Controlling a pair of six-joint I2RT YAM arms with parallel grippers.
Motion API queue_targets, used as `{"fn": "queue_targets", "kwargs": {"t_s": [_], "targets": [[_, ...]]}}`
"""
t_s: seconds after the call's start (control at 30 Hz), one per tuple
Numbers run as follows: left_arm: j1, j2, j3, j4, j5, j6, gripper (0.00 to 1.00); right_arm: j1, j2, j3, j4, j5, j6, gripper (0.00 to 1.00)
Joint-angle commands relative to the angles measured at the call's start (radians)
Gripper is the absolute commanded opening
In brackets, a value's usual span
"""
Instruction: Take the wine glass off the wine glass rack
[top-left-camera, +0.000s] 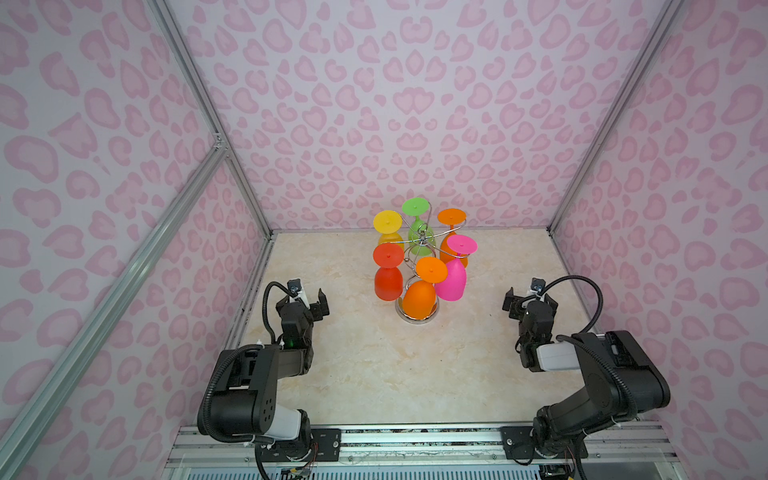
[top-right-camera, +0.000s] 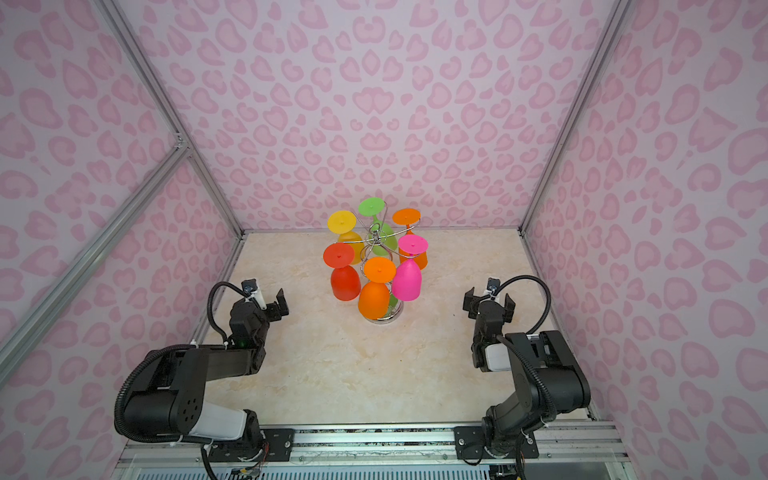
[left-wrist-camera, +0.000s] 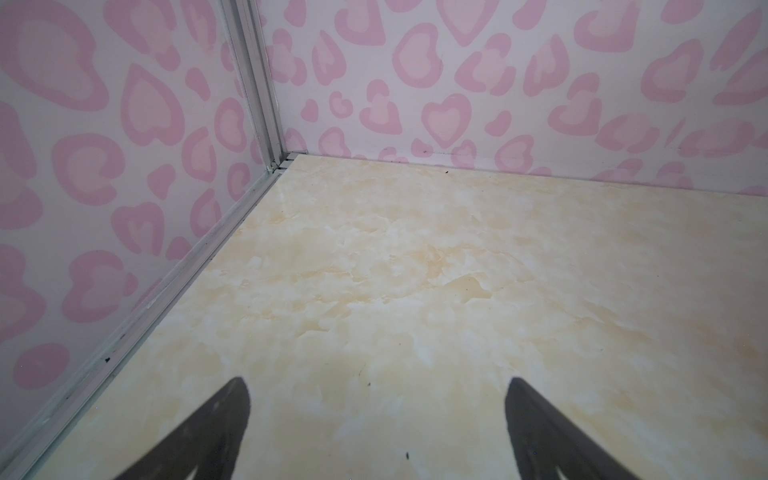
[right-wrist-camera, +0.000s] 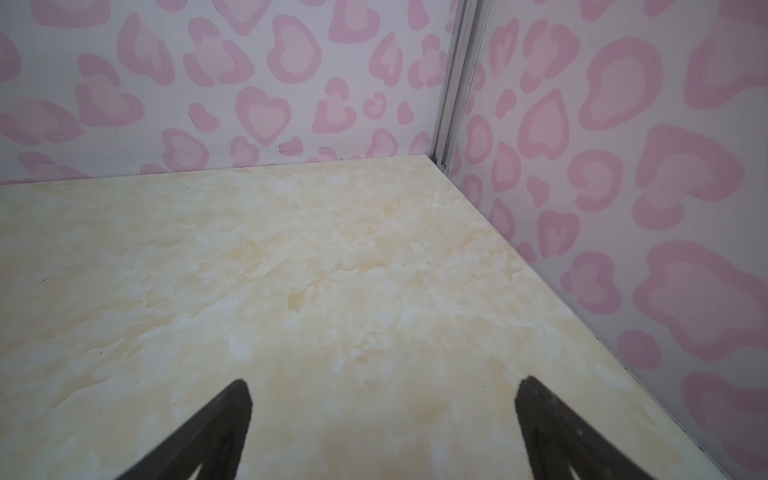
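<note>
The wine glass rack (top-left-camera: 422, 237) (top-right-camera: 376, 239), a chrome wire stand on a round base, stands at the middle back of the table in both top views. Several wine glasses hang upside down from its hooks: red (top-left-camera: 387, 283), front orange (top-left-camera: 419, 298), pink (top-left-camera: 451, 282), yellow (top-left-camera: 387, 222), green (top-left-camera: 414, 206) and back orange (top-left-camera: 451, 217). My left gripper (top-left-camera: 309, 301) (left-wrist-camera: 377, 384) is open and empty, left of the rack and well apart from it. My right gripper (top-left-camera: 528, 300) (right-wrist-camera: 383, 382) is open and empty to the rack's right. Neither wrist view shows the rack.
The cream marbled table (top-left-camera: 395, 374) is boxed in by pink heart-patterned walls (top-left-camera: 415, 104) with aluminium corner posts (left-wrist-camera: 266, 137) (right-wrist-camera: 446, 137). A metal rail (top-left-camera: 415, 440) carrying both arm bases runs along the front edge.
</note>
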Motion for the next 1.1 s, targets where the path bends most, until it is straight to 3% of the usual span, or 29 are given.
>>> {"fn": "queue_targets", "kwargs": {"t_s": [0.0, 0.83, 0.93, 1.07], "targets": [[0.002, 0.004, 0.009, 0.012, 0.002, -0.004, 0.97, 0.0, 0.005, -0.003, 0.022, 0.007, -0.003, 0.99], [0.005, 0.001, 0.007, 0.01, 0.007, -0.005, 0.97, 0.002, 0.003, -0.006, 0.025, 0.007, -0.003, 0.97], [0.003, -0.003, 0.012, 0.006, -0.008, -0.01, 0.97, 0.004, -0.062, 0.03, -0.098, 0.026, 0.004, 0.95], [0.002, -0.097, 0.075, -0.181, -0.079, -0.032, 0.98, 0.006, -0.159, 0.105, -0.3, 0.019, -0.006, 0.93]]}}
